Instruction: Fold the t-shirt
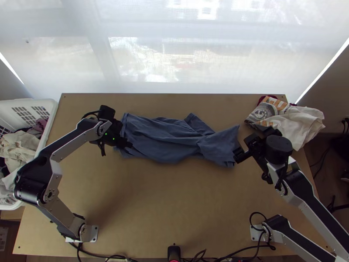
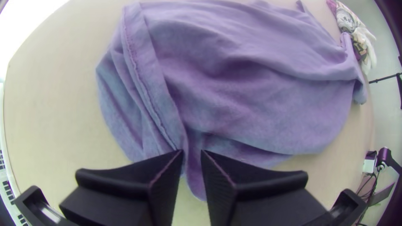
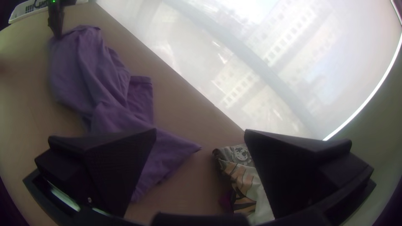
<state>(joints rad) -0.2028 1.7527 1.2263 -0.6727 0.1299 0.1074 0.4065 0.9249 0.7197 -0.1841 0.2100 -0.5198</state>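
The blue t-shirt [image 1: 170,137] lies bunched lengthwise across the table, looking purple in the wrist views, with a hemmed edge [image 2: 144,83] at its left end. My left gripper [image 1: 127,143] is at that end; in the left wrist view the left gripper [image 2: 192,151] is shut on a narrow ridge of the t-shirt [image 2: 251,96], and folds run toward its tips. Beside the shirt's right end stands my right gripper [image 1: 246,146]. Seen from its own wrist, the right gripper [image 3: 200,132] has its fingers wide apart, with no cloth held; the t-shirt [image 3: 100,96] lies beyond one finger.
White printed cloths [image 1: 285,120] lie heaped at the table's far right corner. A white basket [image 1: 51,109] of clothes stands off the left edge. Bare tabletop [image 1: 174,201] lies on the near side of the shirt. Cables [image 1: 227,255] run along the near edge.
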